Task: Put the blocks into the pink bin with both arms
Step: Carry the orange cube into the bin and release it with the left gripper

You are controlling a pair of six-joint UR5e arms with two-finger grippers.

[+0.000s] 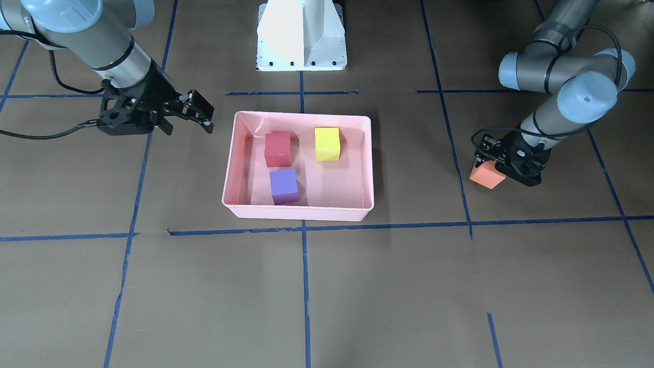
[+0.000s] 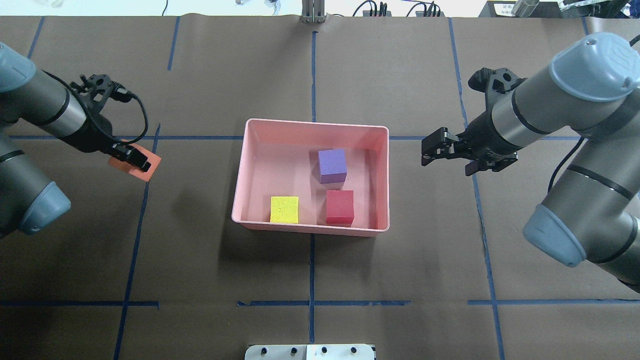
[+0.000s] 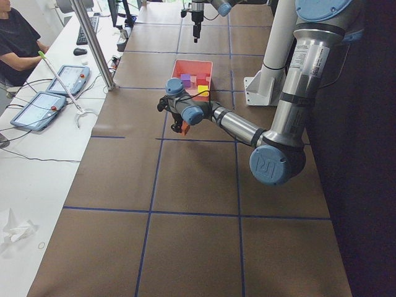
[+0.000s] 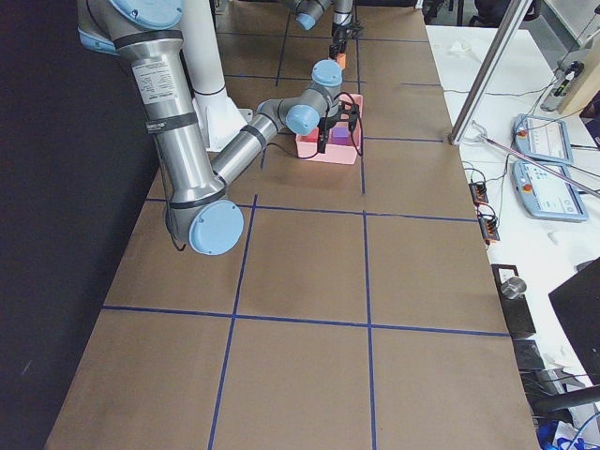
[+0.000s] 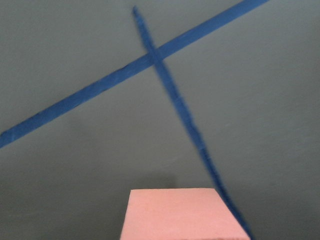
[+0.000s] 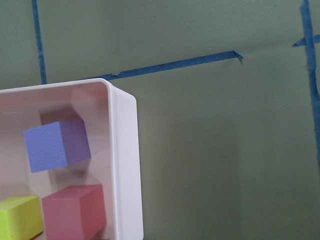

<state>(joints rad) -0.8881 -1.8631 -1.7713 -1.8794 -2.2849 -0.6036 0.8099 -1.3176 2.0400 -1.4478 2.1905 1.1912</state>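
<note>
The pink bin [image 1: 296, 213] [image 2: 315, 123] sits mid-table. It holds the red-pink block [image 1: 277, 149] [image 2: 340, 206], the purple block [image 1: 283, 186] [image 2: 332, 165] and the yellow-green block [image 1: 327, 144] [image 2: 284, 209], all apart from one another. My left gripper [image 1: 493, 168] [image 2: 134, 159] is shut on the orange block [image 1: 487, 176] [image 2: 145, 170], well to the bin's side and low over the table. The block fills the bottom of the left wrist view [image 5: 182, 215]. My right gripper [image 1: 186, 121] [image 2: 445, 160] is open and empty, beside the bin's other end. The right wrist view shows the bin's corner [image 6: 122, 150].
Blue tape lines [image 2: 312, 240] cross the brown table. The white pedestal base [image 1: 301, 36] stands behind the bin. Beyond the table's long edge opposite the pedestal are teach pendants [image 3: 46, 99] and a seated operator [image 3: 18, 37].
</note>
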